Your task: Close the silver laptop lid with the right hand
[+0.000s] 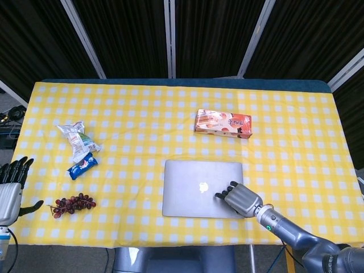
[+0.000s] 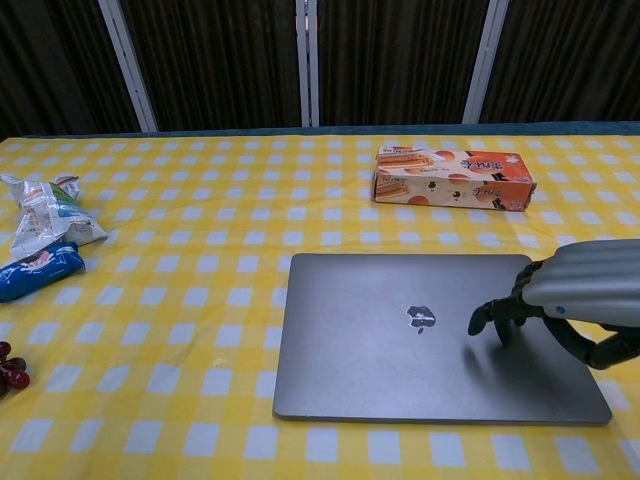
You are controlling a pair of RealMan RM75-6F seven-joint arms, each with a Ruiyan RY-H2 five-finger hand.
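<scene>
The silver laptop (image 1: 199, 186) (image 2: 400, 340) lies flat on the yellow checked table with its lid down, logo facing up. My right hand (image 1: 242, 200) (image 2: 575, 300) hovers over the lid's right side, fingers curled downward with fingertips (image 2: 482, 320) at the lid surface, holding nothing. My left hand (image 1: 10, 190) hangs at the table's far left edge, fingers apart and empty; the chest view does not show it.
An orange biscuit box (image 1: 223, 123) (image 2: 452, 176) lies behind the laptop. At the left sit a crumpled snack bag (image 1: 77, 136) (image 2: 45, 212), a blue packet (image 1: 83, 165) (image 2: 35, 270) and a bunch of grapes (image 1: 73, 204).
</scene>
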